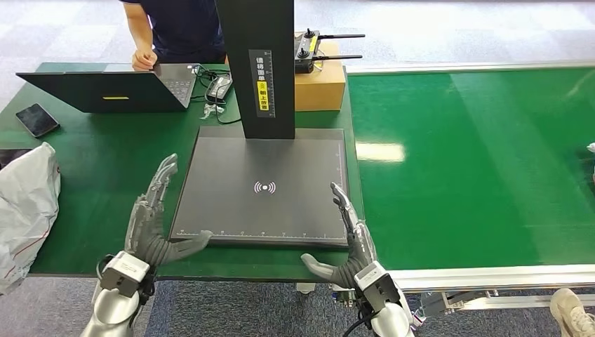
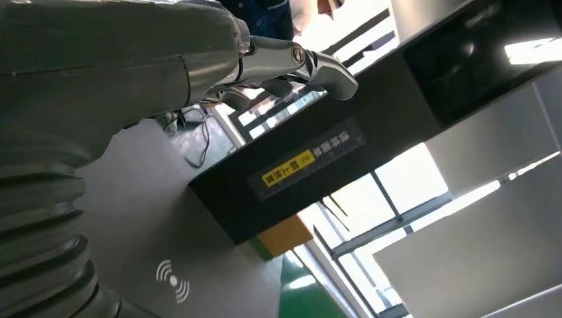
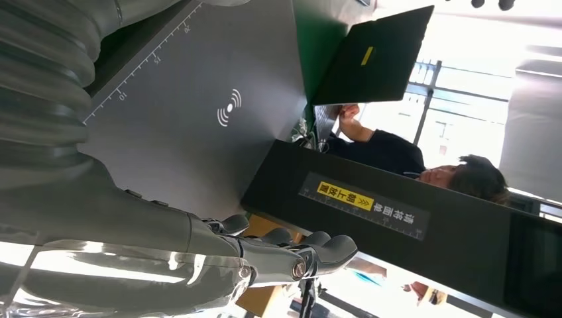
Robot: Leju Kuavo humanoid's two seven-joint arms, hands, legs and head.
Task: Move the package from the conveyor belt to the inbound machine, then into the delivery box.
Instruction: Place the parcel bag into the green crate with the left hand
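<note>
Left hand and right hand, fingers spread, flank the scanner plate.

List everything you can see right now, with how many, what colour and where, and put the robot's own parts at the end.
Flat scanner platform: one, dark grey, middle of table.
Upright scanner column: one, black, yellow label, behind the platform.
Green conveyor belt: one, right side.
Open laptop: one, black, far left of table.
Smartphone: one, black, left of the laptop.
Plastic bag: one, white, left table edge.
Cardboard box: one, tan, right of the column.
Antenna controller: one, black, on the box.
Person in dark shirt: one, behind the table.
Left hand: silver, open, left of the platform.
Right hand: silver, open, platform's near right corner.
</note>
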